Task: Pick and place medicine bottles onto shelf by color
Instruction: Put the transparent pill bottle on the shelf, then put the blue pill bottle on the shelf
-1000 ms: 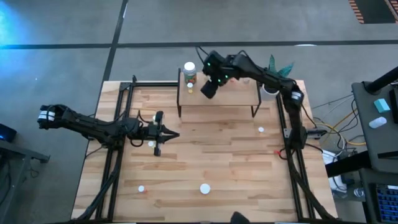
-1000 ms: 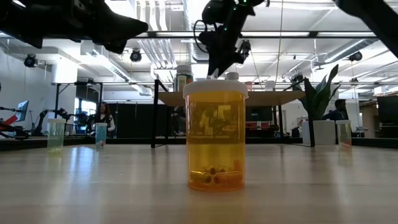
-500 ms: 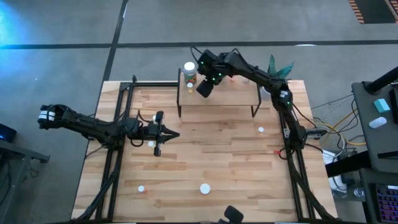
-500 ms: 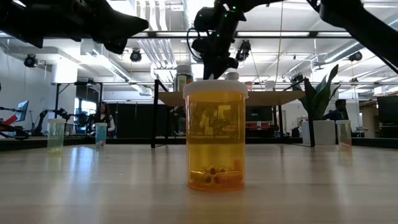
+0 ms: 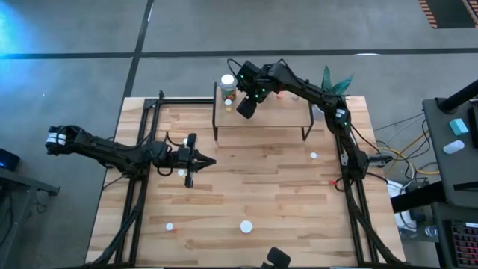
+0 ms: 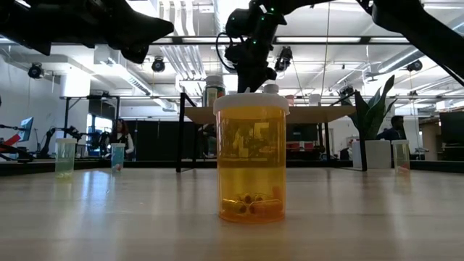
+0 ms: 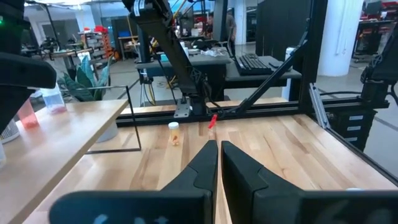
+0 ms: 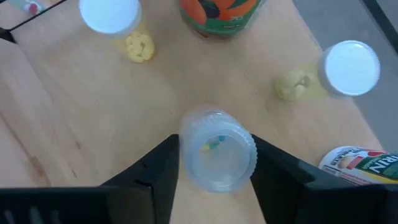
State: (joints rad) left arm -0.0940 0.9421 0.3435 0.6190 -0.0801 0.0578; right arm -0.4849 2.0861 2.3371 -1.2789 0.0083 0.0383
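Standing between the right tool's point(image 8: 214, 168) fingers: a clear vial point(image 8: 217, 149).

1. Shelf point(image 5: 263, 116) at the table's point(image 5: 246, 187) far edge, centred.
2. Bottles point(image 5: 228, 88) clustered on the shelf's left end.
3. Right gripper point(image 5: 245, 107) over that end, just right of the cluster, fingers either side of a bottle point(image 8: 217, 149) standing on the shelf.
4. Left gripper point(image 5: 209, 161) over the table's left-centre, well before the shelf.
5. Loose bottles point(image 5: 246, 226) near the front edge; more point(image 5: 313, 156) toward the left side.
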